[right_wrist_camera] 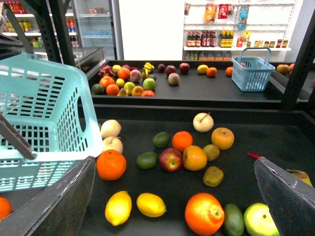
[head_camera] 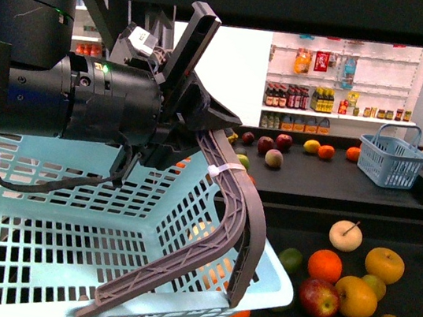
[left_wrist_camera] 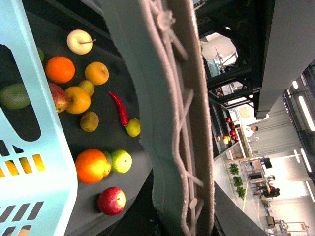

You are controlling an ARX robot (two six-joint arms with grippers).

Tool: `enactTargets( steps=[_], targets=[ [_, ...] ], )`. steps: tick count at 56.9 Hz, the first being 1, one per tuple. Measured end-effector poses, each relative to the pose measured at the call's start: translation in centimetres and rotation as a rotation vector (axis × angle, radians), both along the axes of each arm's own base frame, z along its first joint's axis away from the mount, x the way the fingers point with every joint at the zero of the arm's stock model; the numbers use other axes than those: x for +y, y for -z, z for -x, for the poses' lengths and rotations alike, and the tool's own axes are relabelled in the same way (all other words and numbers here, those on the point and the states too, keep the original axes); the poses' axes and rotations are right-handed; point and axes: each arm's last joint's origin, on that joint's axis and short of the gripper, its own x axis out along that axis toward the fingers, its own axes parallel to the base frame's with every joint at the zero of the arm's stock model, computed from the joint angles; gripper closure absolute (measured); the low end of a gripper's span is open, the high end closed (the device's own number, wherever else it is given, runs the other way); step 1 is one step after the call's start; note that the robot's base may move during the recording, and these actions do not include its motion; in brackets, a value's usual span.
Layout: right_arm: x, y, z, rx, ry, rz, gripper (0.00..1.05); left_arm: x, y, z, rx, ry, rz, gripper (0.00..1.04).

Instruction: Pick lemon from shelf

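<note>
Lemon (right_wrist_camera: 151,204) lay at six o'clock on the shelf (right_wrist_camera: 275,142), the right gripper (right_wrist_camera: 174,161) gaping wide. Left gripper (head_camera: 203,109) bore the basket handle (head_camera: 229,201); its closure couldn't be told.

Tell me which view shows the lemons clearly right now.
Front view: left arm and basket handle block much of the frame; left wrist view: that handle, very close, fills the middle; right wrist view: sharp, evenly lit, lemon plain.

You are looking at nothing you can actually read. The bottles (right_wrist_camera: 229,38) and packets (right_wrist_camera: 212,12) on the white racks (right_wrist_camera: 236,48) at the back are showing coloured labels, but their lettering is coming through too small and blurred to make out in any view.
</note>
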Motion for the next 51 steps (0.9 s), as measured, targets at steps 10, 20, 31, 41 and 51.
enactTargets(
  steps=[10,20,31,41,51],
  targets=[
    [0.0,0.0,0.0,0.000,0.000,0.000,0.07,-0.9,-0.3,0.3,-0.001,0.008,0.018,0.95],
    [0.0,0.0,0.0,0.000,0.000,0.000,0.07,-1.9,-0.6,0.6,-0.013,0.025,0.036,0.95],
    [-0.3,1.2,-1.2,0.412,0.231,-0.230,0.07,-2.1,-0.6,0.7,0.003,0.021,0.040,0.95],
    [-0.7,2.2,-4.5,0.505,0.227,-0.361,0.07,-2.1,-0.6,0.6,0.004,0.012,0.039,0.95],
    [-3.4,3.8,-10.4,0.653,0.177,-0.445,0.07,-2.1,-0.6,0.6,0.004,0.015,0.039,0.95]
  ],
)
